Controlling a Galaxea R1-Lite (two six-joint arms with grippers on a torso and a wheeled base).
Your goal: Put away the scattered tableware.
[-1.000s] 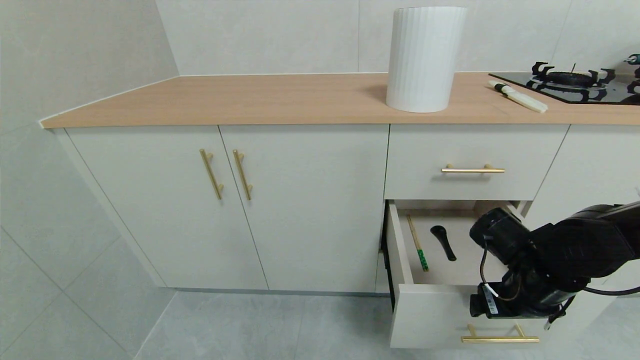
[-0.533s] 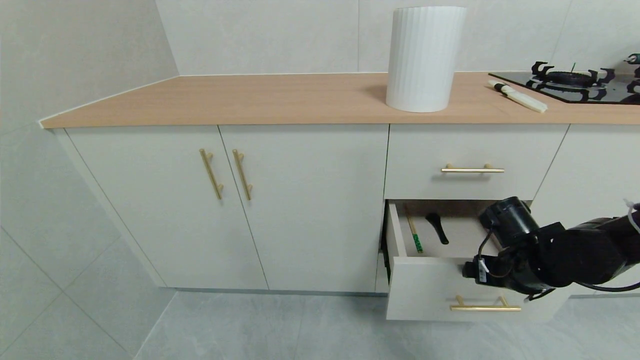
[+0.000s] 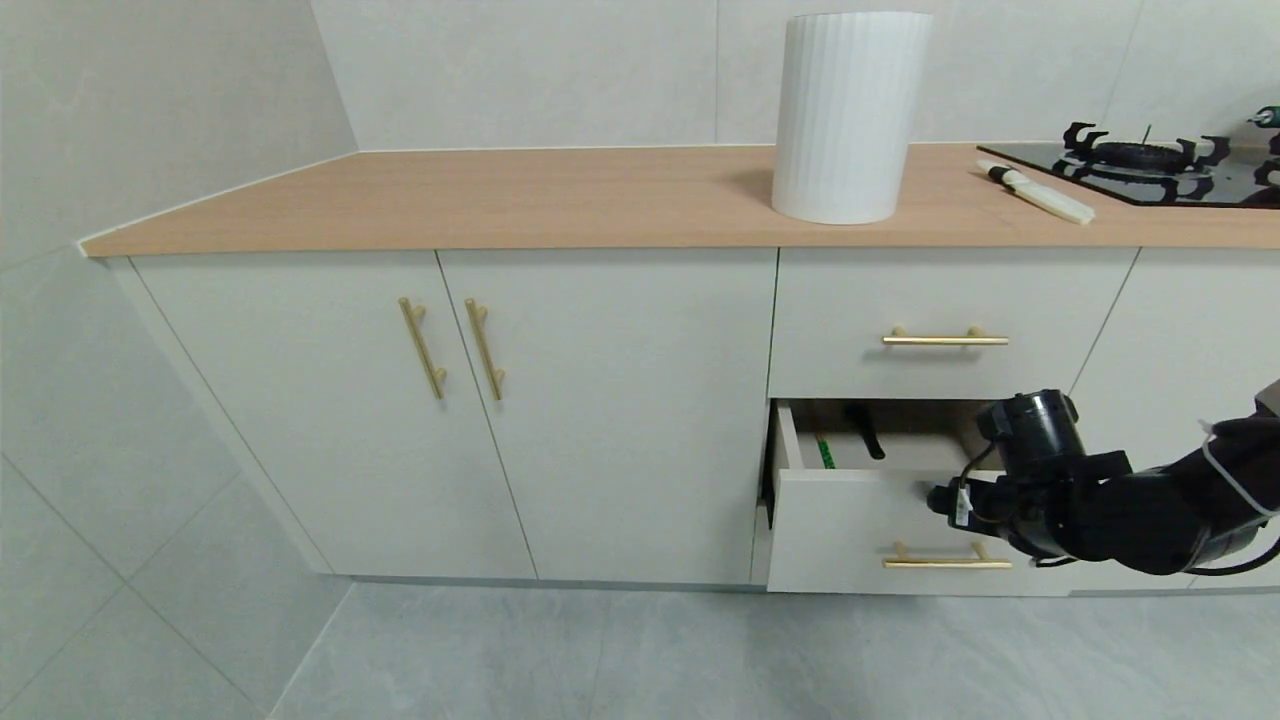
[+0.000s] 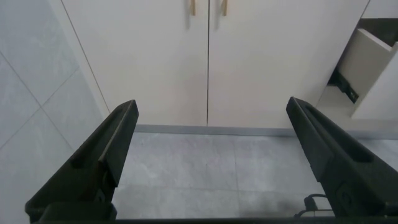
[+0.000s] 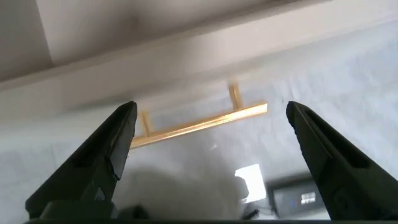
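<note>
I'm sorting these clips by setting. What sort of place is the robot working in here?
Most likely a home-style kitchen: a gas hob is set into a wooden countertop against a tiled wall, and the partly open drawer below holds chopsticks and a black spoon.

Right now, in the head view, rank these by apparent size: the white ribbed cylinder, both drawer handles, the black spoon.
1. white ribbed cylinder
2. upper drawer handle and lower drawer handle: they look alike, so not ranked
3. black spoon, only partly visible
</note>
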